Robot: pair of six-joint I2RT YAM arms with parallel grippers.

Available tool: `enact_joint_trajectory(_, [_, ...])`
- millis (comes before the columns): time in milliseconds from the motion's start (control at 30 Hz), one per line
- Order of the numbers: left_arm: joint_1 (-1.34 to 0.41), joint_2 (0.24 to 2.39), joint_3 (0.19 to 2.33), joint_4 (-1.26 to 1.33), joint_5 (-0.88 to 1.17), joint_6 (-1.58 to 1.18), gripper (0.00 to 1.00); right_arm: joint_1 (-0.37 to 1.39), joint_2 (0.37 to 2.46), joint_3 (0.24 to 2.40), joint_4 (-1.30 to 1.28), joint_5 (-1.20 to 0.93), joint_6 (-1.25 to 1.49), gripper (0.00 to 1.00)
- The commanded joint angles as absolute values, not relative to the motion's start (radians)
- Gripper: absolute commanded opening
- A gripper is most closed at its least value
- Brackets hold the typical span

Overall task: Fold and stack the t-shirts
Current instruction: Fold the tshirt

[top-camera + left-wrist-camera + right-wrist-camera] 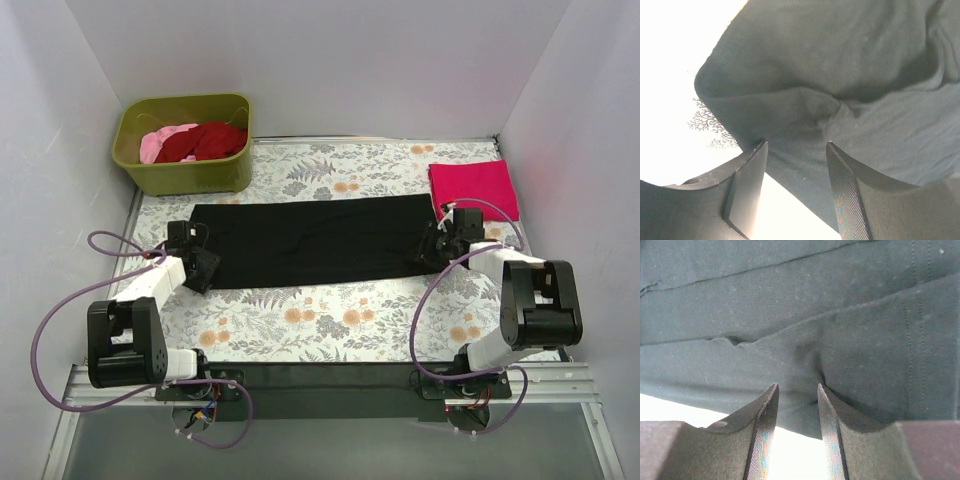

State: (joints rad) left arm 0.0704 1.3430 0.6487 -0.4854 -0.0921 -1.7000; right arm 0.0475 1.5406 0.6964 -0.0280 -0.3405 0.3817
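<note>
The black t-shirt (pixel 310 240) lies flat as a long folded band across the middle of the table. My left gripper (pixel 203 268) is at its left end near the front corner. In the left wrist view (pixel 796 143) the jaws stand apart over the cloth's edge (pixel 840 75). My right gripper (pixel 432 250) is at the shirt's right end, and its jaws (pixel 797 385) stand apart with puckered black cloth (pixel 790 300) at their tips. The magenta-pink shirt (pixel 474 186) lies folded at the back right. The dark red shirt (pixel 215 142) and pale pink shirt (pixel 160 143) sit crumpled in the tub.
The olive-green tub (pixel 185 175) stands at the back left. The floral table cloth (pixel 320 320) covers the table between the shirt and the arm bases. White walls close in the left, back and right sides.
</note>
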Motion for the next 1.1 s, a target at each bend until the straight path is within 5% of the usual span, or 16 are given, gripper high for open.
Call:
enact_joint_trajectory(0, [0.091,1.326,0.614,-0.572,-0.178,-1.663,0.5,0.031,1.493,0.653,-0.098,-0.279,0.333,0.39])
enact_joint_trajectory(367, [0.086,1.172,0.715,-0.565,-0.054,-1.503,0.66,0.117,1.426,0.776,-0.106,-0.236,0.276,0.39])
enact_joint_trajectory(633, [0.086,1.238,0.68,-0.545,-0.06,-1.525,0.65,0.037,1.497,0.724,-0.092,-0.169,0.336,0.39])
enact_joint_trajectory(1067, [0.101,1.381,0.626,-0.505,-0.055,-1.598,0.61,-0.166,1.24,0.42,-0.054,-0.138,0.477,0.39])
